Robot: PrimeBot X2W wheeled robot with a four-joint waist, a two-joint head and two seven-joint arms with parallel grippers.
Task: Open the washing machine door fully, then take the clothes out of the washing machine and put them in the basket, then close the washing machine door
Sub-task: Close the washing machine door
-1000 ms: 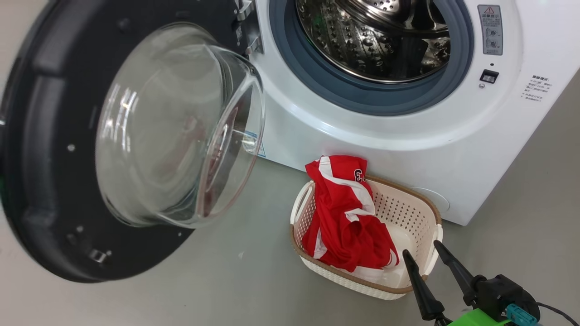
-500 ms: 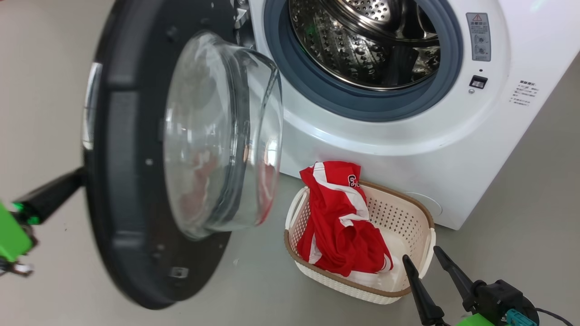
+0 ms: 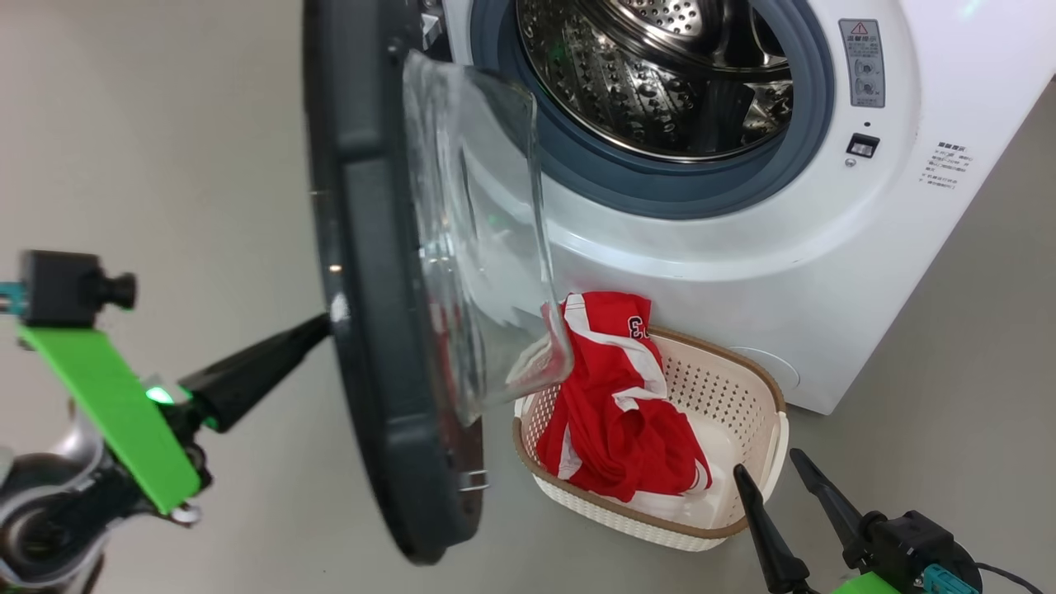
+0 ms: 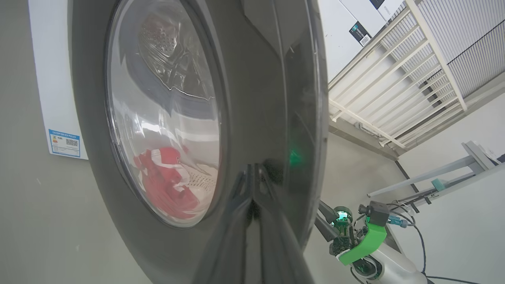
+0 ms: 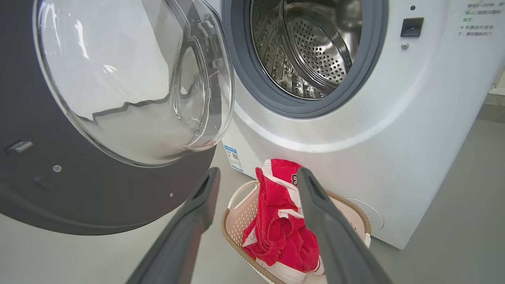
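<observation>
- Door [image 3: 363, 330] has swung from wide open to edge-on, half shut; one, stiff, glossy: push outer rim.
- Washer [image 3: 701, 272]: one, drum looks empty.
- Basket [image 3: 747, 373]: one, before washer, holding soft red clothes [image 3: 619, 412] heap.
- Left tool [image 3: 320, 327] pinched shut against door's back; right tool [image 3: 767, 460] wide, empty.

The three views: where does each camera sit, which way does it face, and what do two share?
Head view: on the head, facing down at the washing machine, its door and the basket; left fingers touch the door's outer face, right fingers at lower right.
Left wrist view: on the left wrist, facing along shut fingers at the door's outer face.
Right wrist view: on the right wrist, facing between open fingers toward the basket and drum.
Shared: head and right wrist views both show the clothes in the basket.
</observation>
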